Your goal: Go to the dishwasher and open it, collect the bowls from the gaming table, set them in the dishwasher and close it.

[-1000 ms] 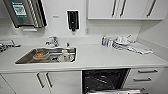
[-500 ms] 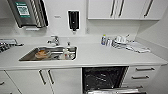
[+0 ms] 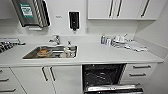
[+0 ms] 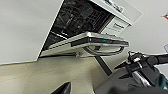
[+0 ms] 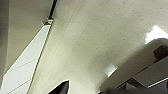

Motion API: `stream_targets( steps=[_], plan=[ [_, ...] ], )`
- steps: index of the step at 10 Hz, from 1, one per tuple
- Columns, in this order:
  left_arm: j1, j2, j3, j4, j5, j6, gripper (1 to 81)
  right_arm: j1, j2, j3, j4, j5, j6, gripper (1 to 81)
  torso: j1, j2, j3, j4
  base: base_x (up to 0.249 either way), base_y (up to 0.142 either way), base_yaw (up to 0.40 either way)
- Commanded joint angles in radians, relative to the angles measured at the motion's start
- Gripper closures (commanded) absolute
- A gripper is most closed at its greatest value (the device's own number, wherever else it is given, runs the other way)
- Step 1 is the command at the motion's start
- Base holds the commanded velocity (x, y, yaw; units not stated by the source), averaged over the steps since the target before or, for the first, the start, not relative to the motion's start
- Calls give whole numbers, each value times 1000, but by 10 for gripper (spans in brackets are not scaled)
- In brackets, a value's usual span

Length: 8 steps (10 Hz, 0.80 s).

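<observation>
The dishwasher (image 3: pixel 103 75) sits under the white countertop (image 3: pixel 105 53), below and to the right of the sink (image 3: pixel 51 52). Its door (image 3: pixel 113 88) is lowered, showing a dark interior with wire racks. In the left wrist view the dishwasher (image 4: pixel 82 20) is seen from low down at an angle: the steel-fronted door (image 4: pixel 87 43) hangs partly open, with its curved bar handle (image 4: pixel 105 52) facing outward, and pale floor (image 4: pixel 37 75) lies beneath it.

From these views one cannot tell how far either gripper is opened, or whether either touches anything; dark parts of the robot show at the edge of both wrist views.

Left of the dishwasher are white cabinet doors (image 3: pixel 47 77) with slim dark handles; right of it are drawers (image 3: pixel 140 71). The sink holds dishes, including something orange (image 3: pixel 43 52), and a tap (image 3: pixel 56 40) stands behind it. On the wall above the sink hang a paper towel dispenser (image 3: pixel 31 12) and a black soap dispenser (image 3: pixel 74 20). Small bottles and packets (image 3: pixel 120 41) lie on the countertop above the dishwasher, toward the wall. Upper cabinets (image 3: pixel 122 8) hang over them.
</observation>
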Motion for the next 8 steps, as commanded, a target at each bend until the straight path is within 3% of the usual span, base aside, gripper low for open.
stream_targets(
  steps=[1,3,5,7,8],
  plan=[
    [-53,-8,-11,24,15,4,10,78,-28,-16,-2,-42,-4,10,0,0,0,0,0,0,0],
    [-24,57,-104,20,29,-2,10,36,-24,-62,-40,-39,-36,10,0,0,0,0,0,0,0],
    [20,148,-249,12,90,-6,10,-37,12,-166,-113,3,-102,10,0,0,0,0,0,0,0],
    [101,266,-415,9,123,-8,10,-117,70,-289,-163,22,-207,10,0,0,0,0,0,0,0],
    [142,318,-482,8,123,-9,10,-159,90,-323,-178,70,-291,10,0,0,0,0,0,0,0]
  ],
)
